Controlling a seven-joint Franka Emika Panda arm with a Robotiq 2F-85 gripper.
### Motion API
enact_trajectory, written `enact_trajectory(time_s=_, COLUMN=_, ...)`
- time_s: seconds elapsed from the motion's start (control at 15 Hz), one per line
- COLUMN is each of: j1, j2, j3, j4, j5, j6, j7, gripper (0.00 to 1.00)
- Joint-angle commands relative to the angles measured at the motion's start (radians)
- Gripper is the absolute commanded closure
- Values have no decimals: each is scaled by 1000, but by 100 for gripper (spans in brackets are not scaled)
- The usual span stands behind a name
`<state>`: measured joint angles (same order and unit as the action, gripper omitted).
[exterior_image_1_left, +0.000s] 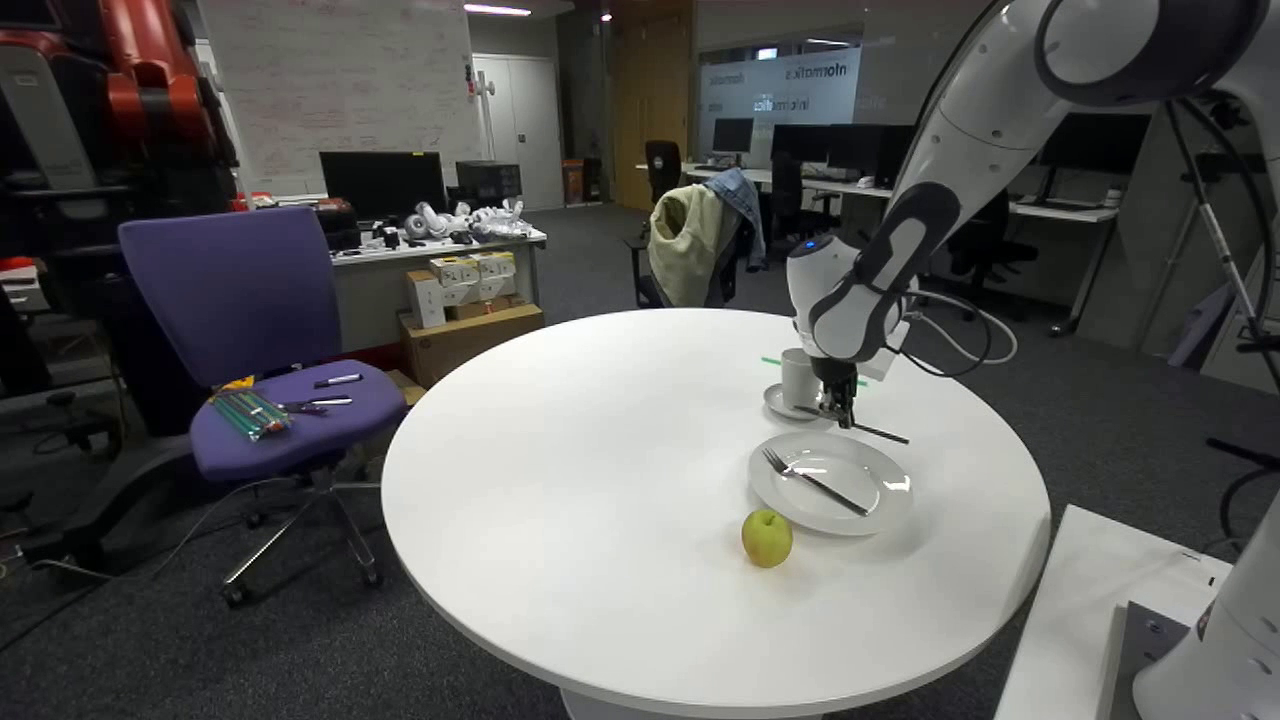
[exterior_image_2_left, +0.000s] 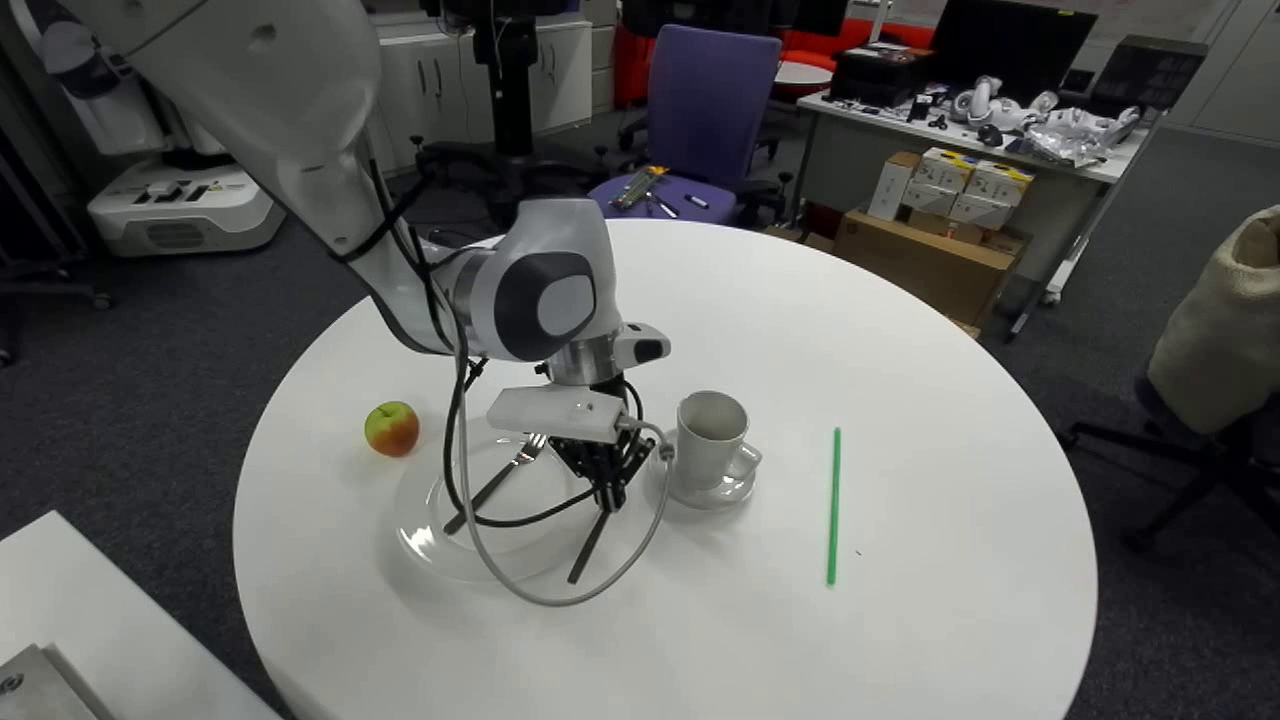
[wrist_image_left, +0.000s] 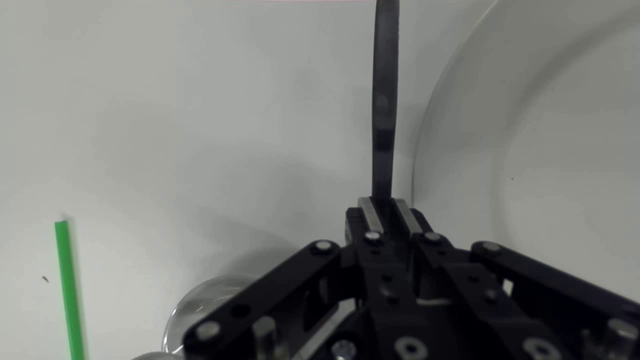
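Nearest us in the wrist view is the black two-fingered metal gripper (wrist_image_left: 385, 210), its fingertips clamped on a slim dark-grey metal utensil (wrist_image_left: 385, 85). We have that utensil between the round glossy white plate (wrist_image_left: 465, 125) and the white ceramic mug (exterior_image_2_left: 708, 445) on its small white saucer (exterior_image_2_left: 715, 493); its handle points out just beside the plate's rim. We cannot tell whether it is a knife or a spoon, nor whether it touches the round white bench (exterior_image_1_left: 560, 470).

With so narrow a hold, we judge the utensil could pivot, so we do best to keep the gripper level and rise straight before any sideways move. Both ends stick out past the fingertips, so we watch rim and saucer alike. In an exterior view a looped white cable (exterior_image_2_left: 555, 603) hangs low, and we want its slack clear of the dark-handled metal fork (exterior_image_1_left: 820, 487) lying on the plate.

Farther out, a round yellow-green apple (exterior_image_1_left: 767, 540) sits near the plate, and a thin straight green stick (exterior_image_2_left: 834, 505) lies beyond the mug.
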<state>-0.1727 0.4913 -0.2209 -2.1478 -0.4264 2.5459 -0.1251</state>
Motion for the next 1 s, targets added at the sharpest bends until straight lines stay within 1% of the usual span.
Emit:
enact_trajectory(time_s=0.0, j1=-47, j2=-19, j3=29, j4=-13, j5=65, j6=20, j7=-97, gripper=97)
enact_trajectory(time_s=0.47, j1=-82, j2=-14, j3=42, j4=-7, j5=129, j6=15, j7=-169, gripper=97)
enact_trajectory(time_s=0.93, j1=-89, j2=-5, j3=51, j4=0, j5=157, j6=16, j7=-190, gripper=97)
